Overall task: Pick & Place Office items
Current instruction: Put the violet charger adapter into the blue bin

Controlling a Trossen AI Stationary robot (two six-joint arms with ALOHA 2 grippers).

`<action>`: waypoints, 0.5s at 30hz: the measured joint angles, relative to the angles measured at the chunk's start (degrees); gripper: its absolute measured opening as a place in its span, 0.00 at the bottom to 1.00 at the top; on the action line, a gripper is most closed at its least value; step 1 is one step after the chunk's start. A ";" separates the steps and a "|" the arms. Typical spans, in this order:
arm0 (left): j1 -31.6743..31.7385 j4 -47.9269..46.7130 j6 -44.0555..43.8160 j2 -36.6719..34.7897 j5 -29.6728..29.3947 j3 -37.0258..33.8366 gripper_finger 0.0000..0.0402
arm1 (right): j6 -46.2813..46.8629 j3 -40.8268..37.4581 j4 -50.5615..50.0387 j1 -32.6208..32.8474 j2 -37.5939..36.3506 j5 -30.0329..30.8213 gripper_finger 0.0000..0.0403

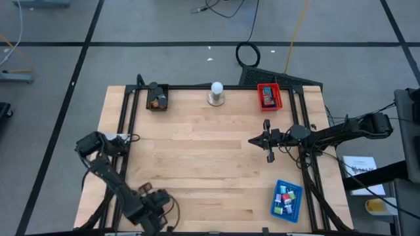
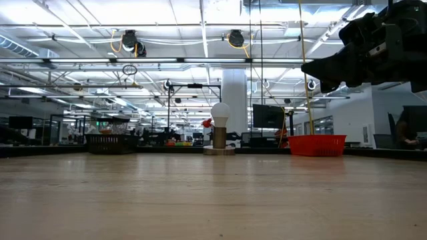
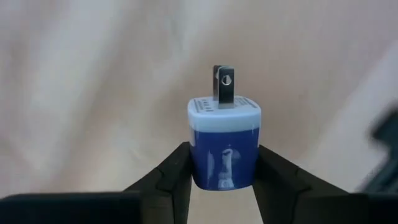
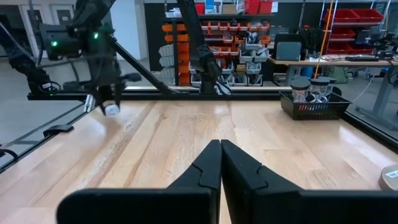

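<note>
Left wrist view: left gripper [image 3: 222,177] is pinching the blue plug [image 3: 224,146], prongs pointing away from the fingers; right gripper [image 4: 220,163] is idling shut mid-table.

A blue-and-white plug block [image 3: 224,146], prongs up, is sitting between the left pincer [image 3: 222,180] fingers; other pieces are lying in trays.

Bench middle open; obstacles sit at the edges.
Black tray [image 1: 157,97], white ball [image 1: 216,93] and red tray [image 1: 269,96] line the far edge; blue tray [image 1: 287,200] near right corner.
</note>
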 joint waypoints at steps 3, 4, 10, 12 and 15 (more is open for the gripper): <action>3.43 -1.25 6.79 -2.51 -8.34 0.00 0.33 | 0.00 -0.02 -0.01 -0.01 0.01 0.00 0.00; 4.96 -1.03 9.76 -3.22 -11.29 0.00 0.33 | 0.00 -0.02 0.01 -0.01 0.01 0.00 0.00; 19.20 10.78 37.58 -3.48 -17.44 -0.72 0.33 | 0.13 -0.02 0.03 -0.01 0.01 0.00 0.00; 24.17 18.29 47.67 -2.69 -16.24 -1.50 0.33 | 0.46 -0.02 0.06 -0.01 0.01 0.00 0.00; 31.10 28.93 61.32 -1.06 -14.41 -1.97 0.33 | 0.46 -0.02 0.10 0.01 0.01 0.00 0.00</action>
